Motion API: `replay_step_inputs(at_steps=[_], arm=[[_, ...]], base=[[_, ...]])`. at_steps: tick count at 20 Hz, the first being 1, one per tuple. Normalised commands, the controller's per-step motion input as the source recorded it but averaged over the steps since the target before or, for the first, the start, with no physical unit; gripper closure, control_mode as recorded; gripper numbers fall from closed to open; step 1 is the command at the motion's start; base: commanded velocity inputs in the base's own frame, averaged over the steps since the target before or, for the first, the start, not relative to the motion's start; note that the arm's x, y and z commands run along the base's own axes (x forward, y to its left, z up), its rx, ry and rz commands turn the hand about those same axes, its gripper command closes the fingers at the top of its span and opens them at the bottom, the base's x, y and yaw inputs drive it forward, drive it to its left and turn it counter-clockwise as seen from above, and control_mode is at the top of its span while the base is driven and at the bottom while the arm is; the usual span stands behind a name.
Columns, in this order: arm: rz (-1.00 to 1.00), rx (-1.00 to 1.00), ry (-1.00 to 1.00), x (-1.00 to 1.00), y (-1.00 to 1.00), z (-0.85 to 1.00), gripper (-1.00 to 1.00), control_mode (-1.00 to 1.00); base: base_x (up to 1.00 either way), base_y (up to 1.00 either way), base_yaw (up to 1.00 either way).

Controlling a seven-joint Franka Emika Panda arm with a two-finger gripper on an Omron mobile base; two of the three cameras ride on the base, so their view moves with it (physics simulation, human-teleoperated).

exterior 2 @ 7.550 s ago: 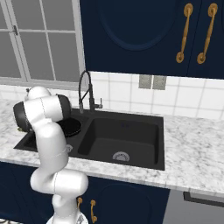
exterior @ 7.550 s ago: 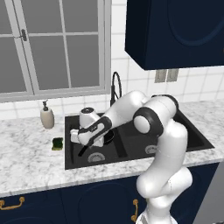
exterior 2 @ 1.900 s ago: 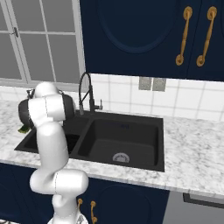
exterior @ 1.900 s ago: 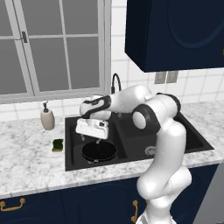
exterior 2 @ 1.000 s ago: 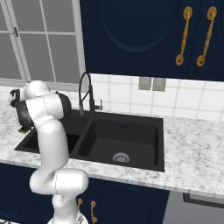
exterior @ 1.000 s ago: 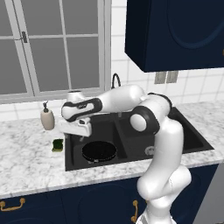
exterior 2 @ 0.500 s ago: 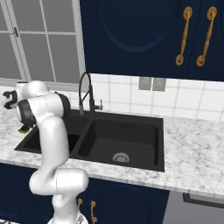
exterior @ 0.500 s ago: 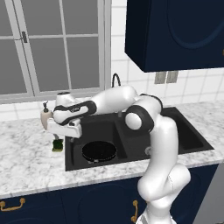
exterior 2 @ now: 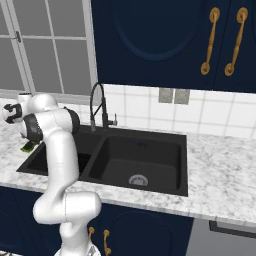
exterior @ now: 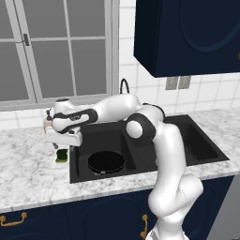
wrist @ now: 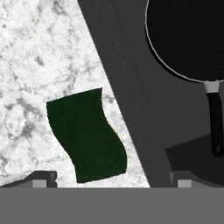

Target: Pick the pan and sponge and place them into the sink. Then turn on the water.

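The black pan [exterior: 106, 161] lies flat in the left basin of the black sink [exterior: 192, 143], and its handle [wrist: 214, 124] points toward the front edge of the counter. The green sponge [exterior: 61, 155] lies on the marble counter just left of the sink rim [wrist: 127, 87]. My gripper [exterior: 62, 146] hangs open directly above the sponge [wrist: 87, 135], fingertips [wrist: 41, 178] spread wide with nothing between them. In the right base view the hand sits far left over the sponge [exterior 2: 27, 146]. No water runs from the arched faucet [exterior 2: 97, 105].
A beige soap dispenser [exterior: 47, 123] stands on the counter right behind my hand. The window sill and tiled wall run behind the sink [exterior 2: 150, 155]. Marble counter [exterior 2: 225, 170] stretches to the right of the basins, and dark wall cabinets hang above.
The arm has swung left, from above the pan in the left basin to over the sponge on the counter. The pan stays in the basin, let go.
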Motion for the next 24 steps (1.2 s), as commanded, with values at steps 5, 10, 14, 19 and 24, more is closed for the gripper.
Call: replay_step_inputs(at_steps=[5,10,14,19,24], arm=[[0.07,-0.01,0.00,0.20,0.03,-0.31,-1.00,-1.00],[0.06,0.00,-0.01,0.01,0.10,-0.22,-1.00,-1.00],[0.07,0.00,-0.02,0.00,0.07,-0.22,-1.00,-1.00],[0.09,0.00,0.00,0.00,0.00,-0.36,-1.00,-1.00],[0.07,0.00,0.00,0.00,0.00,-0.33,-1.00,-1.00]], base=[[0.00,0.00,0.00],[0.00,0.00,0.00],[0.00,0.00,0.00],[0.00,0.00,0.00],[0.00,0.00,0.00]])
